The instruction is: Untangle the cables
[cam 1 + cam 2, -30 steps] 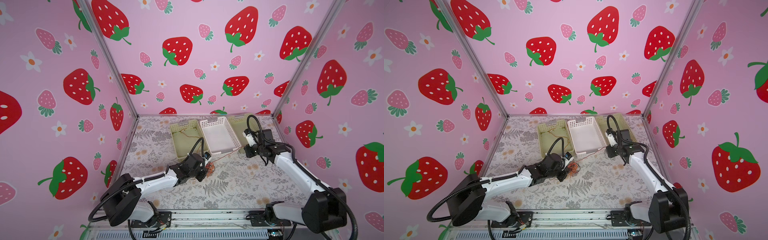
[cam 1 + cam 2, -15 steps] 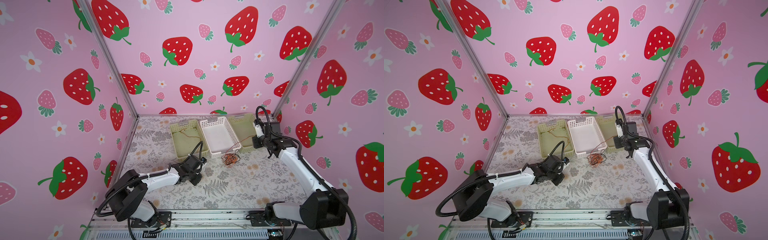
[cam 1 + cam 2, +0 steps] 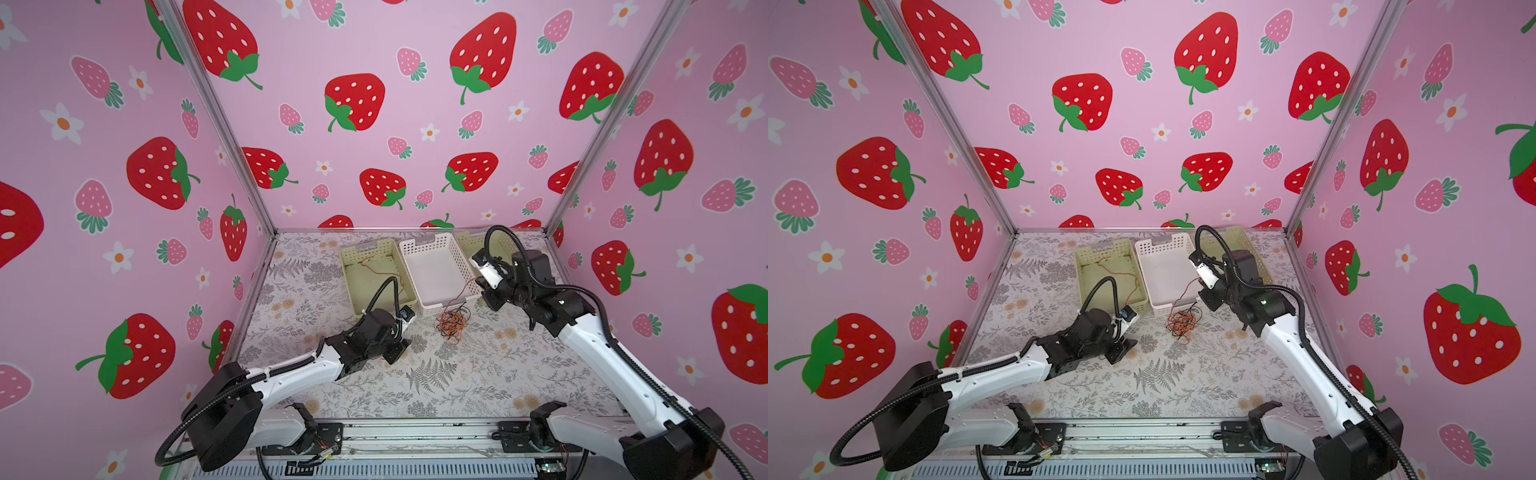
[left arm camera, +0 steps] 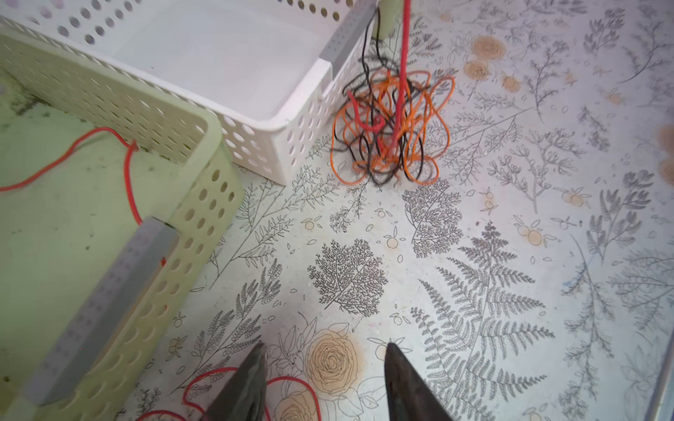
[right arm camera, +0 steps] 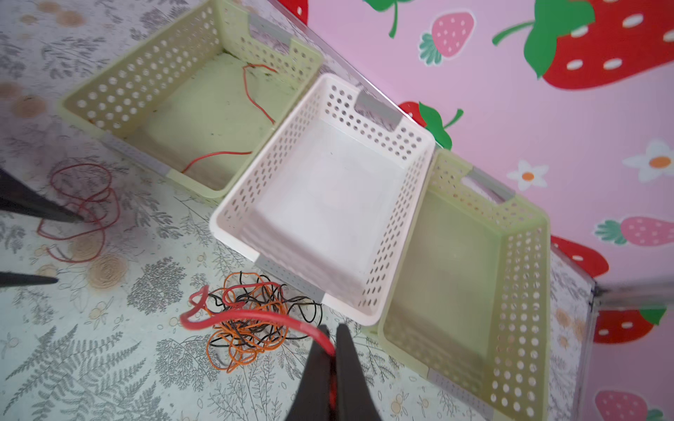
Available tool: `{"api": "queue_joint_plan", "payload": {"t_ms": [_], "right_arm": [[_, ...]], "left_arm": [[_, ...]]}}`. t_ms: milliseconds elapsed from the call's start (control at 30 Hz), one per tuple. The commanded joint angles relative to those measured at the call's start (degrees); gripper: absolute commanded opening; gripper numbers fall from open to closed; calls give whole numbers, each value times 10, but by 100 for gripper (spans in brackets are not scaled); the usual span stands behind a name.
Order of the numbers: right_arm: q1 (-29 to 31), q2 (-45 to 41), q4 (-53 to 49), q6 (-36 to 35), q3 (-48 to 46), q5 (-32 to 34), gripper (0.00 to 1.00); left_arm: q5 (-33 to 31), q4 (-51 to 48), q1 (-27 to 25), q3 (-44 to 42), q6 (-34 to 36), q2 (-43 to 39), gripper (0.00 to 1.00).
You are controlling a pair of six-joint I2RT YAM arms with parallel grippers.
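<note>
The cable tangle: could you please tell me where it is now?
In both top views the cable tangle lies on the table, slightly right of centre, just in front of the white basket.

The fern-print table [image 3: 457, 386] carries 3 baskets [image 3: 440, 306] and a cable tangle [image 3: 451, 322].

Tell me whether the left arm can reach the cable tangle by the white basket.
Probably yes. The left gripper is open, with only bare table between it and the tangle. The white basket stands to one side. The right gripper pinches a red strand leading up from the tangle.
</note>
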Motion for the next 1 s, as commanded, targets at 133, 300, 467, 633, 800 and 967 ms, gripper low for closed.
{"api": "queue_joint_plan", "payload": {"t_ms": [133, 300, 467, 633, 800, 967], "right_arm": [[84, -48, 44, -115, -68, -9, 0], [134, -55, 56, -130, -97, 10, 0], [189, -63, 69, -151, -130, 34, 0], [214, -72, 79, -158, -145, 33, 0], [231, -69, 78, -159, -152, 45, 0], [249, -63, 79, -158, -157, 48, 0]], "left_arm": [[10, -33, 36, 12, -43, -81, 59], [64, -82, 37, 55, -50, -31, 60], [120, -102, 35, 102, -55, 36, 62], [157, -131, 34, 155, -36, 100, 64], [200, -145, 33, 193, -32, 158, 69], [211, -175, 31, 234, -31, 222, 73]]}}
